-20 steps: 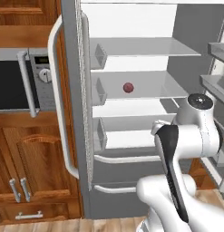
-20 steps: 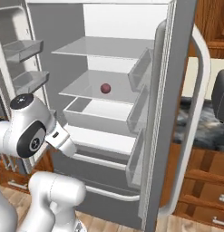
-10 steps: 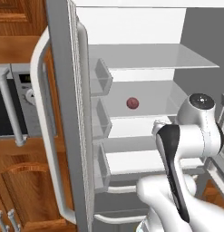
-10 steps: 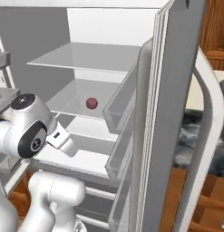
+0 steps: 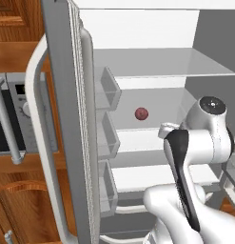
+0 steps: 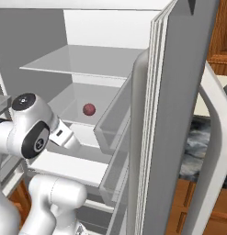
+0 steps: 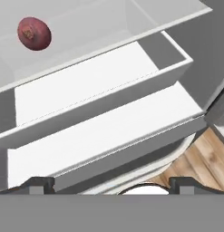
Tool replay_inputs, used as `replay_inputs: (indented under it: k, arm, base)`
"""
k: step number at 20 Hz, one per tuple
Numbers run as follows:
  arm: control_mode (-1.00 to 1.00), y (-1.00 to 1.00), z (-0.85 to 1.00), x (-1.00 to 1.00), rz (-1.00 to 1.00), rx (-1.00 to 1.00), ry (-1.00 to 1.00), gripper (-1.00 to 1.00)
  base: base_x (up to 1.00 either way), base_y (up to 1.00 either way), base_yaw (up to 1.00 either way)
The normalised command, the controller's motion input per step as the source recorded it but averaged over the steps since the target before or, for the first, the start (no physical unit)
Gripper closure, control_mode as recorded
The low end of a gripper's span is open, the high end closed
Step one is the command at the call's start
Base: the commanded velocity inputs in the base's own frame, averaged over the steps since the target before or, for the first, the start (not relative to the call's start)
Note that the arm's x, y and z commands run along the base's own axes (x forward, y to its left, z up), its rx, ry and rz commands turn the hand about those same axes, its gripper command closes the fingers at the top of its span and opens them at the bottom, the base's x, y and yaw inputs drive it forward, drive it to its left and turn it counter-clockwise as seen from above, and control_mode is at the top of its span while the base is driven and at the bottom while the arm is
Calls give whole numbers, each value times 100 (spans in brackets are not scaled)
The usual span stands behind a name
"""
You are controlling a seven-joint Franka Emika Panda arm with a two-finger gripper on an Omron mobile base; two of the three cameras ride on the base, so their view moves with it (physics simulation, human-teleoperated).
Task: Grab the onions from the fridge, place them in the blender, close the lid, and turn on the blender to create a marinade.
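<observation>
Onion (image 5: 141,113) sits alone on glass shelf (image 5: 157,102) in mid fridge (image 6: 179,114), door swung wide. Below it, white drawers (image 7: 86,90), then wood floor (image 7: 208,158). My gripper (image 7: 111,183) hangs low before drawers, well apart from onion, jaws spread full, nothing held. Microwave (image 5: 14,124) at left beyond door.
</observation>
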Motion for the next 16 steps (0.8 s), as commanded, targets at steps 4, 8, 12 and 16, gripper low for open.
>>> replay_inputs:
  k: [4, 8, 12, 16]
  arm:
    - [-100, 0, 30, 56, 11, -11, -16, -100]
    - [-100, 5, 23, 72, 4, -9, -5, -100]
    - [-100, 24, 5, 86, 3, 0, 7, -100]
    - [-100, 34, -13, 84, 0, -1, 8, -100]
  base:
    - [0, 0, 0]
    - [0, 0, 0]
    - [0, 0, 0]
    - [0, 0, 0]
